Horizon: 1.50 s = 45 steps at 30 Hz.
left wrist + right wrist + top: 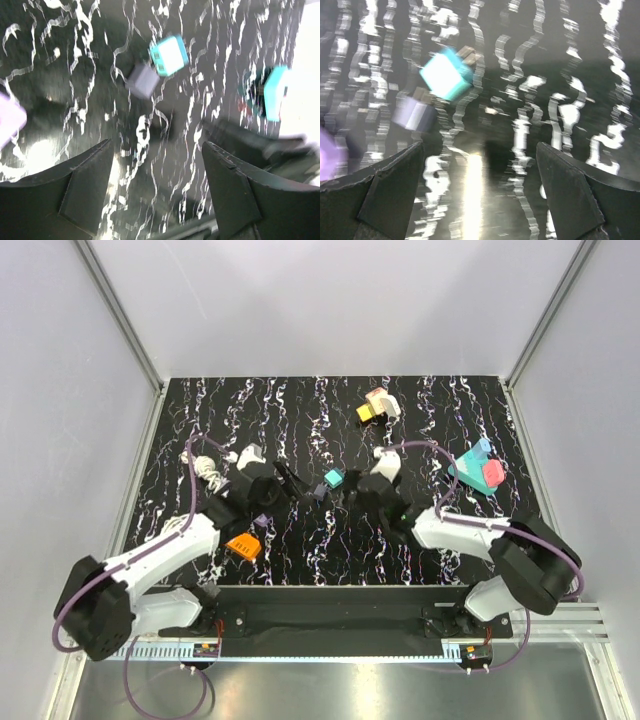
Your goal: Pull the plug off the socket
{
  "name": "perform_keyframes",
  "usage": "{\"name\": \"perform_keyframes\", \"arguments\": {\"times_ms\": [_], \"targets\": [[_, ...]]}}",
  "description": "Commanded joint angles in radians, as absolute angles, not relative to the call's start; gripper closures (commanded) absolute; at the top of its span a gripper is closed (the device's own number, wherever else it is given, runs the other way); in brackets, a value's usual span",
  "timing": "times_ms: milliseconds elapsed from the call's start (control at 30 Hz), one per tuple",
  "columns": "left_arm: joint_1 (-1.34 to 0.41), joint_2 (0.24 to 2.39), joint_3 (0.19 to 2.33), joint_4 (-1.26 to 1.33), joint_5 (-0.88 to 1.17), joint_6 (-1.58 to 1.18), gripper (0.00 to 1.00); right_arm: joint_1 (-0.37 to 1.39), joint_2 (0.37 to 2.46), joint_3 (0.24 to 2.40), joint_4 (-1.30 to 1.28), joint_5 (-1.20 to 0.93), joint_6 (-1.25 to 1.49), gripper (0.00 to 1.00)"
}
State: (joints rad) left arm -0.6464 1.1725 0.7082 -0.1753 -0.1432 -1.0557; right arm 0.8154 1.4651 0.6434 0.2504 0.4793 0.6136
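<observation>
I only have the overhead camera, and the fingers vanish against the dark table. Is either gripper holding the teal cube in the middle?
Observer: No. The left wrist camera shows the left gripper open, nothing between its jaws; the teal cube lies on the table ahead.
Operator: And the right one?
Observer: The right gripper is open wide and empty; its camera shows the cube ahead, left of centre.
Operator: Is the cube joined to the lavender block?
Observer: In the left wrist view the lavender block sits corner to corner with it; blur hides whether they are joined.
</observation>
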Motion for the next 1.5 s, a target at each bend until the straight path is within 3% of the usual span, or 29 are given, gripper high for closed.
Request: {"name": "perform_keyframes", "arguments": {"times_ms": [0,400,633,700,967,1267,1467], "targets": [[-0.695,1.085,0.67,-0.213,-0.176,-1.032,0.23,0.81,1.424,0.807,-0.114,0.423,0.704,0.0],[-0.988,0.98,0.75,-0.245,-0.167,-1.026,0.23,0.807,1.049,0.775,-0.379,0.291,0.598,0.0],[-0.994,0.959,0.847,-0.337,-0.175,-0.832,0.23,0.802,0.956,0.735,-0.456,0.345,0.707,0.0],[-0.991,0.959,0.864,-0.336,-0.186,-0.758,0.19,0.798,0.945,0.727,-0.454,0.391,0.735,0.0],[-0.833,1.074,0.839,-0.126,0.044,-0.626,0.14,0.666,1.025,0.86,-0.442,0.494,0.649,0.0],[-0.672,1.249,0.977,-0.066,0.179,-0.52,0.14,0.33,1.264,0.986,-0.261,0.232,0.555,0.0],[-0.611,1.376,1.061,0.024,0.21,-0.47,0.14,0.235,1.46,1.098,-0.135,0.152,0.548,0.0]]}}
